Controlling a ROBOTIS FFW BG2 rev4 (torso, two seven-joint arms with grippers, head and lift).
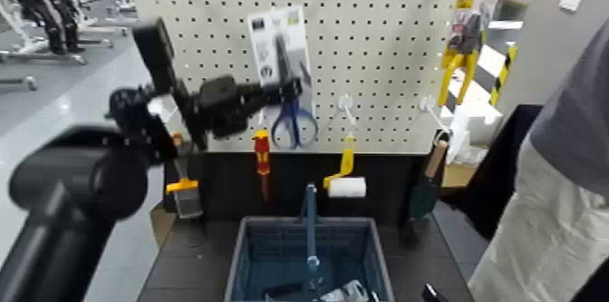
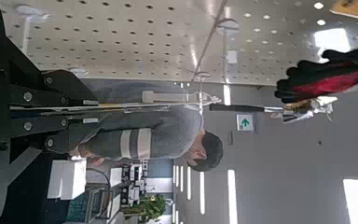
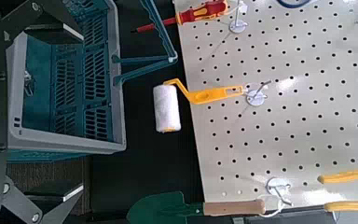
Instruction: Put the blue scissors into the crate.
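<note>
The blue scissors [image 1: 294, 122] are on their tall white card, held off the pegboard by my left gripper, upper middle of the head view. My left gripper [image 1: 267, 95] is raised to the card's lower left edge. In the left wrist view its black fingers [image 2: 51, 91] stand close together with the thin card edge between them. The blue-grey crate [image 1: 246, 265] with its upright handle bar stands below on the dark table. It also shows in the right wrist view [image 3: 65, 140]. My right gripper [image 3: 51, 112] is low at the right, open and empty, beside the crate.
The pegboard [image 1: 381, 34] holds a red-and-yellow screwdriver [image 1: 262, 156], a yellow paint roller [image 1: 346, 183], a yellow-handled tool on a card [image 1: 462, 47] and a trowel [image 1: 428, 183]. A scraper [image 1: 184, 188] hangs at the left. A person [image 1: 566, 170] stands close at the right.
</note>
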